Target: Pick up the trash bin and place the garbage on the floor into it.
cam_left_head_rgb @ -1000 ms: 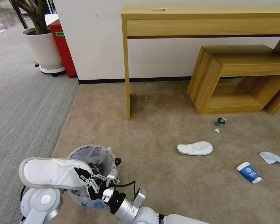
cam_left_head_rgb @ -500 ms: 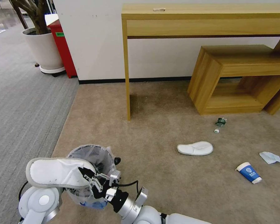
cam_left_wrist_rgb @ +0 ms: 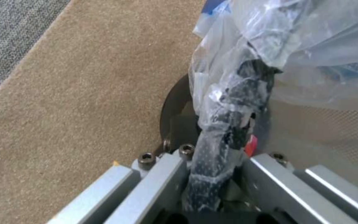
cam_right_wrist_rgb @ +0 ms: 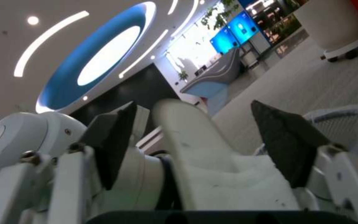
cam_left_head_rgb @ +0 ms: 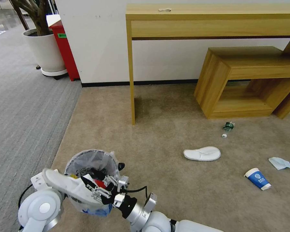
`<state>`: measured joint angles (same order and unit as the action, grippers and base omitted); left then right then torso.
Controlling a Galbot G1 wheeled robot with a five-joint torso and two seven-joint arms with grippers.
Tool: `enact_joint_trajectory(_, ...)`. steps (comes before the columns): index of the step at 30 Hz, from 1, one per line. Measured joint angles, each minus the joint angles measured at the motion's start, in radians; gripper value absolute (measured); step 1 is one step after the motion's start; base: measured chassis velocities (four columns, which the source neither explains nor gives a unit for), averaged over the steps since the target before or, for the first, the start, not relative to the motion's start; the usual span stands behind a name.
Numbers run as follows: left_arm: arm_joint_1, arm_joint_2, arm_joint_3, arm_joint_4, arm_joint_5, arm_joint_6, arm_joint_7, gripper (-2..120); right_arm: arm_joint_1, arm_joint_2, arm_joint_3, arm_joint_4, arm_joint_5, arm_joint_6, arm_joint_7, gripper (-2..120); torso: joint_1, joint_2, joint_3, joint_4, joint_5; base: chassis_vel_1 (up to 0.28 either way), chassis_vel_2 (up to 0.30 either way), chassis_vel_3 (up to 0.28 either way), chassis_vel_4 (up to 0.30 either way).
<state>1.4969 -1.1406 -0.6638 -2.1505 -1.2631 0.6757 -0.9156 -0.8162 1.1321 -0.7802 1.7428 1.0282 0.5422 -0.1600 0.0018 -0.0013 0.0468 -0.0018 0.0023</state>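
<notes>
Head view, our right gripper (cam_left_head_rgb: 98, 188) over the trash bin (cam_left_head_rgb: 87, 161), jaws spread apart around a white slipper (cam_left_head_rgb: 67, 185), our left gripper (cam_left_wrist_rgb: 214, 186) clamped on the bin's rim, second slipper (cam_left_head_rgb: 202, 153) and blue cup (cam_left_head_rgb: 257, 178) lying on the beige floor (cam_left_head_rgb: 170, 187) near its right edge.

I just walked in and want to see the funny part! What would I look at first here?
First, the floppy white slipper tipping at the rim of the small round wire trash bin lined with a crinkly clear bag, between the right gripper's spread fingers. The left gripper pinches the bin's rim. A second white slipper and a blue-and-white paper cup lie on the beige carpet.
</notes>
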Motion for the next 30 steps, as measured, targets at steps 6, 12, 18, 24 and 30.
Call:
enact_joint_trajectory(6, 0.004, -0.001, 0.0, -0.003, 0.002, 0.0, 0.001, 0, 0.0, -0.019, 0.012, 0.0, -0.005, 0.0, -0.002, 95, 0.0, 0.0, 0.0, 0.0, 0.0, 0.0, 0.0, 0.0, 0.0)
enact_joint_trajectory(12, 0.007, 0.0, 0.001, -0.01, 0.002, 0.0, 0.001, 0, -0.001, -0.042, 0.035, 0.011, -0.007, 0.001, -0.002, 100, 0.0, 0.0, 0.0, 0.0, 0.0, 0.0, 0.0, 0.0, 0.0)
enact_joint_trajectory(18, 0.006, 0.003, -0.007, -0.022, -0.026, -0.001, -0.01, 0, -0.002, -0.069, 0.063, 0.023, -0.005, 0.001, -0.002, 100, 0.0, 0.0, 0.0, -0.0002, 0.0, 0.0, 0.0, 0.0, 0.0)
enact_joint_trajectory(24, 0.006, 0.002, -0.013, -0.037, -0.024, -0.005, -0.009, 0, -0.002, -0.087, 0.073, 0.038, -0.008, 0.0, -0.002, 100, 0.0, 0.0, 0.0, 0.0, 0.0, 0.0, 0.0, 0.0, 0.0)
enact_joint_trajectory(30, 0.004, 0.012, -0.034, -0.041, -0.06, -0.006, -0.024, 0, -0.002, -0.095, 0.089, 0.042, -0.013, 0.0, -0.001, 100, 0.0, 0.0, 0.0, 0.0001, 0.0, 0.0, 0.0, 0.0, 0.0)
